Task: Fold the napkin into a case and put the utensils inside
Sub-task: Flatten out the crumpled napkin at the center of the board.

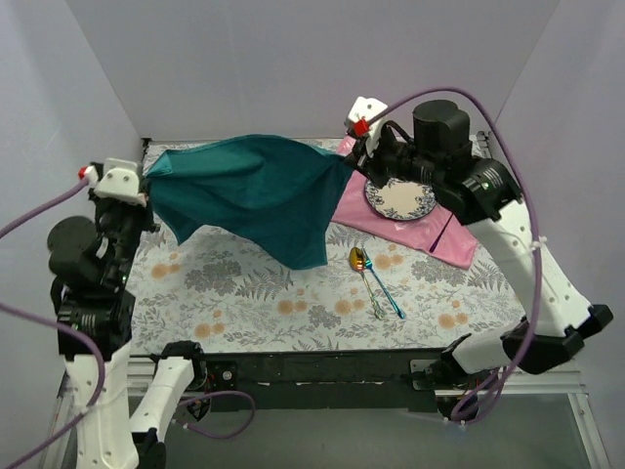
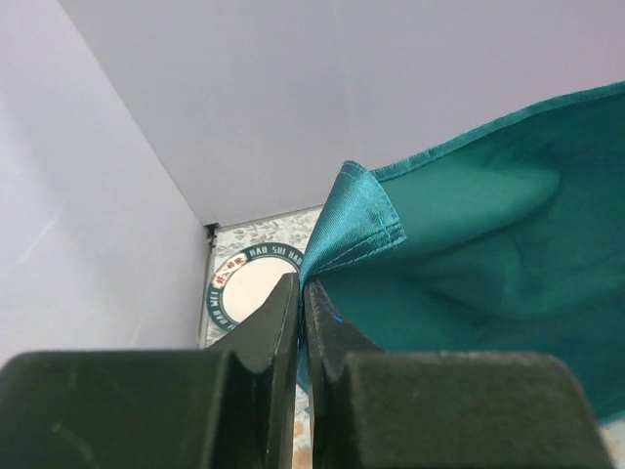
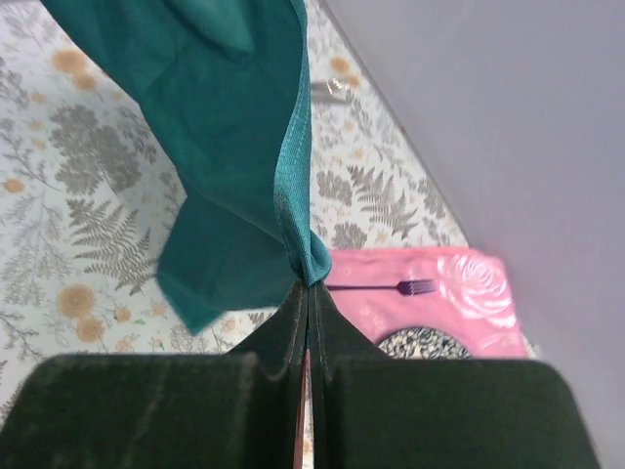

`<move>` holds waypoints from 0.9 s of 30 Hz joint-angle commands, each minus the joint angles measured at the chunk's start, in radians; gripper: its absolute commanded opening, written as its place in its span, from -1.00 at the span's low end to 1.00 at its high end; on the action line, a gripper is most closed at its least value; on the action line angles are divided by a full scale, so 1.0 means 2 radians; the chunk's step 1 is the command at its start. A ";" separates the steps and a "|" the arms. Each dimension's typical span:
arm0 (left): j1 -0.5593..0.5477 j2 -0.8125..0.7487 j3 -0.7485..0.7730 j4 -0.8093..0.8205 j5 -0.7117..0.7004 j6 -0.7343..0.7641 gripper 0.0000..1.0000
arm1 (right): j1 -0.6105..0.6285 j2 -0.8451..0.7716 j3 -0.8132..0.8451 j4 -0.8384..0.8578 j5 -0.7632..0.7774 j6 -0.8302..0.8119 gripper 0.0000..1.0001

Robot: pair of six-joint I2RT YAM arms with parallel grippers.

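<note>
**Napkin spread in the air between 2 shut grippers**

Boxed in by pale walls [image 1: 293, 68] on 3 sides, open only toward the arm bases at the near edge. Plenty of free room over the front and middle of the fern-print table [image 1: 244, 308]. Tighter at the back right, taken up by a pink rose-patterned placemat [image 1: 444, 234] running close to the right edge and carrying a dark-patterned plate [image 1: 400, 198]. From the right wrist view, a purple fork [image 3: 395, 287] lying on that placemat beyond the plate. From the left wrist view, a second, green-rimmed plate [image 2: 239, 288] close to a corner of the walls.

Closed tight at the left gripper [image 1: 146, 191], raised near the left wall, with both fingers [image 2: 278, 322] pressed together on a hemmed corner of the teal napkin [image 1: 254, 191]. Closed just as tight at the right gripper [image 1: 354, 161], raised over the back right, pinching the opposite end of the same top hem.

Held up off the table, with the napkin's top edge stretched almost level from 1 grip to the other. Slack cloth drooping below into a point toward the table's middle. Cannot tell whether that tip touches the surface.

Down on the table, front of centre and just right of the hanging tip: the 2 iridescent utensils [image 1: 376, 283], side by side and angled, the gold-bowled spoon [image 1: 359, 259] on the left. Well apart from both grippers, and not under either grip.
</note>
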 commanded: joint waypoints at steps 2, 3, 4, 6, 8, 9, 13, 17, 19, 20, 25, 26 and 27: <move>0.000 -0.040 0.071 -0.067 -0.057 -0.020 -1.00 | 0.066 -0.059 0.015 -0.013 0.062 -0.003 -0.97; 0.000 -0.041 0.082 -0.070 -0.064 -0.020 -1.00 | 0.073 -0.066 0.018 -0.013 0.072 0.005 -0.97; 0.000 -0.040 0.106 -0.078 -0.072 -0.020 -1.00 | 0.078 -0.073 0.024 -0.016 0.077 0.010 -0.97; 0.000 -0.037 0.123 -0.092 -0.078 -0.019 -1.00 | 0.092 -0.075 0.046 -0.023 0.093 0.017 -0.97; 0.000 -0.029 0.133 -0.096 -0.095 -0.015 -1.00 | 0.103 -0.075 0.059 -0.029 0.102 0.026 -0.97; 0.000 -0.026 0.133 -0.094 -0.101 -0.015 -1.00 | 0.106 -0.072 0.072 -0.032 0.106 0.026 -0.97; 0.000 -0.013 0.104 -0.072 -0.119 -0.002 -1.00 | 0.114 -0.041 0.086 -0.042 0.119 0.019 -0.97; 0.000 0.004 0.023 -0.033 -0.136 0.016 -1.00 | 0.114 0.000 0.076 -0.016 0.169 0.003 -0.97; 0.000 0.006 -0.013 0.013 -0.136 0.031 -1.00 | 0.113 0.023 0.054 0.006 0.200 -0.005 -0.97; 0.000 0.007 -0.035 0.031 -0.135 0.035 -1.00 | 0.107 0.033 0.045 0.017 0.209 -0.006 -0.97; 0.009 0.065 -0.151 0.162 -0.137 0.059 -1.00 | 0.058 0.134 0.057 0.056 0.211 0.019 -0.97; 0.019 0.076 -0.161 0.183 -0.132 0.059 -1.00 | 0.041 0.151 0.073 0.060 0.207 0.024 -0.97; 0.022 0.089 -0.168 0.212 -0.126 0.056 -1.00 | 0.034 0.182 0.081 0.063 0.190 0.029 -0.97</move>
